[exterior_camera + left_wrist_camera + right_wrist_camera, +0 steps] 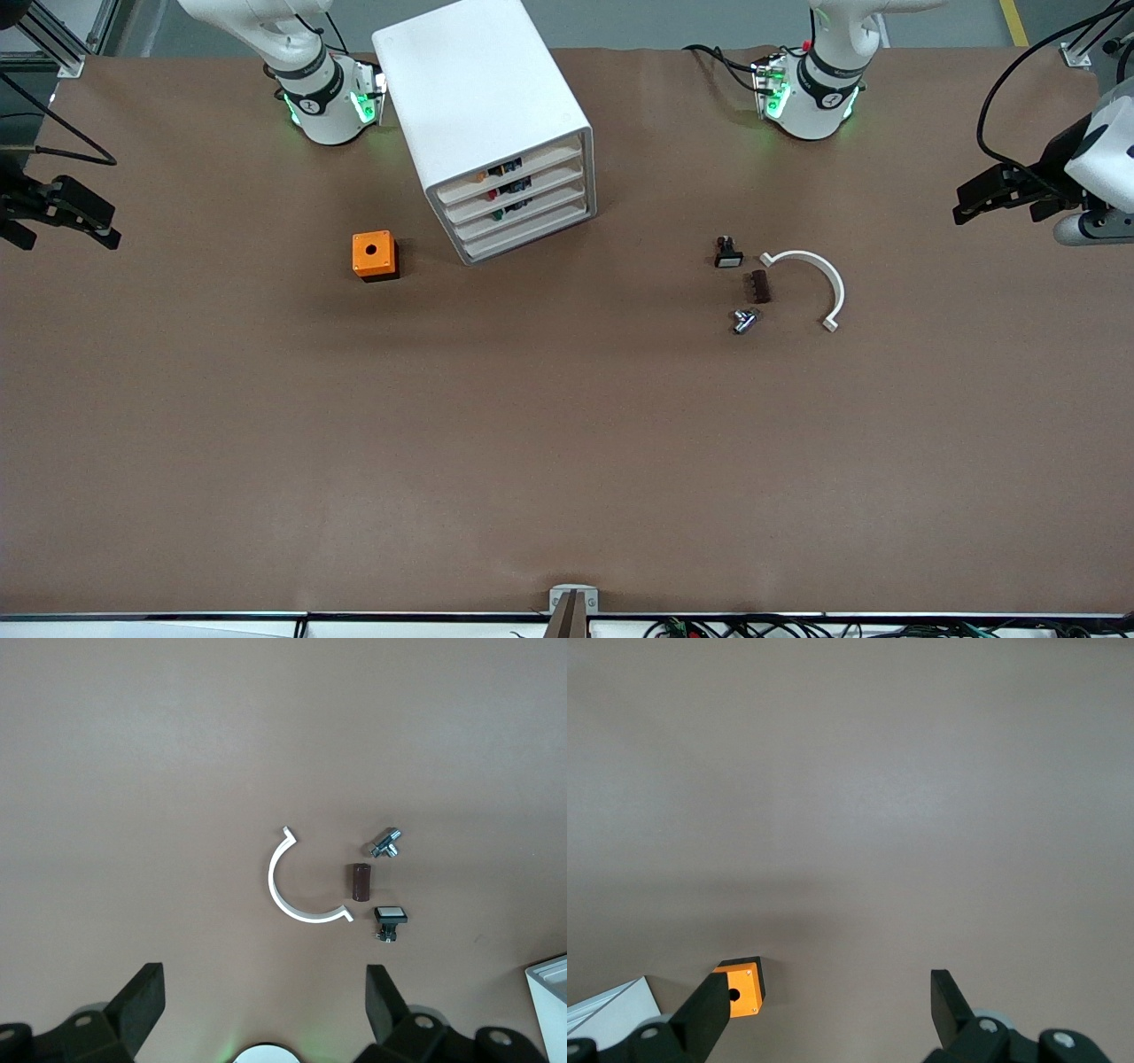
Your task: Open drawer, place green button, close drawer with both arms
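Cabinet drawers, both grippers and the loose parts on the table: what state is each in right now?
Cabinet: upright, all four drawers shut.
Third drawer: shut; something green shows through its front.
Left gripper: open, empty, held above the table at the left arm's end.
Right gripper: open, empty, held above the table at the right arm's end.
Orange box: on the table, hole up.
White-capped button: on its side.

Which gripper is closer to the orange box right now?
Right. The right gripper hangs at its own table end, the orange box between it and the cabinet. The left gripper hangs at the opposite end.
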Tool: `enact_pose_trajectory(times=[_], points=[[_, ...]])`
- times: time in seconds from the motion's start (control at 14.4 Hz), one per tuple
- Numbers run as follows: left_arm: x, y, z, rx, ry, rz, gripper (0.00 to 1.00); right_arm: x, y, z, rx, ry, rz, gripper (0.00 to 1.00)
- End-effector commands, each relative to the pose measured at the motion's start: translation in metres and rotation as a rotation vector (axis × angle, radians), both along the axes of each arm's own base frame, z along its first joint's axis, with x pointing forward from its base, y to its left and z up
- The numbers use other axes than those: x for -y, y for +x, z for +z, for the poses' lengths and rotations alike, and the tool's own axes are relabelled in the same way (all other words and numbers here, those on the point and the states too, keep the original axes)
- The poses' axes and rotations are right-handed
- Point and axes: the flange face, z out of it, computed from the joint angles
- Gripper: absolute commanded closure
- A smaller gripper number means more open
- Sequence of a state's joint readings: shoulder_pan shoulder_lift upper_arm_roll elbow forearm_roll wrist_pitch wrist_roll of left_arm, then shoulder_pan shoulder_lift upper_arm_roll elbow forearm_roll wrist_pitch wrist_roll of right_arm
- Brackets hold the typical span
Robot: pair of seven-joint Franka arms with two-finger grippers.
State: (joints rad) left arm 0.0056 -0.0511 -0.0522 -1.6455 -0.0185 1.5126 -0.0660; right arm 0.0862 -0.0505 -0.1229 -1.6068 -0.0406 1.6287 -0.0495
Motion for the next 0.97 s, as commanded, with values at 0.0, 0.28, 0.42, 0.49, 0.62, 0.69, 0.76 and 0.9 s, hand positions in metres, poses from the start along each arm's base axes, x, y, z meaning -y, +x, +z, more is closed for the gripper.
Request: enact_pose_trajectory(times=[0.0, 0.28, 0.42, 0.49, 0.62, 0.69, 0.76, 0.9], points=[[0.002, -0.003, 0.01, -0.001, 0.018, -0.023, 0.0, 0.007, -0.001, 0.006, 0.003, 0.016, -0.002, 0.0], [0.003, -0.005, 0.009, -0.016, 0.011, -0.023, 0.0, 0.009, -0.001, 0.008, 0.006, 0.016, -0.007, 0.0], [0.004, -0.002, 0.012, -0.008, 0.009, -0.019, 0.0, 0.012, -0.001, 0.008, 0.003, 0.018, -0.013, 0.0], [0.003, 0.0, 0.014, -0.004, 0.007, -0.015, 0.0, 0.011, -0.002, 0.008, 0.0, 0.018, -0.011, 0.0], [0.0, 0.001, 0.015, -0.001, 0.006, -0.019, 0.0, 0.011, -0.003, 0.008, 0.0, 0.018, -0.011, 0.0], [0.0, 0.001, 0.014, -0.002, 0.006, -0.018, 0.0, 0.012, -0.003, 0.009, 0.002, 0.018, -0.013, 0.0], [0.0, 0.001, 0.014, -0.002, 0.006, -0.02, 0.0, 0.016, -0.003, 0.008, -0.001, 0.018, -0.021, 0.0], [0.001, 0.001, 0.014, -0.002, 0.008, -0.022, 0.0, 0.02, -0.003, 0.006, -0.007, 0.018, -0.027, 0.0]])
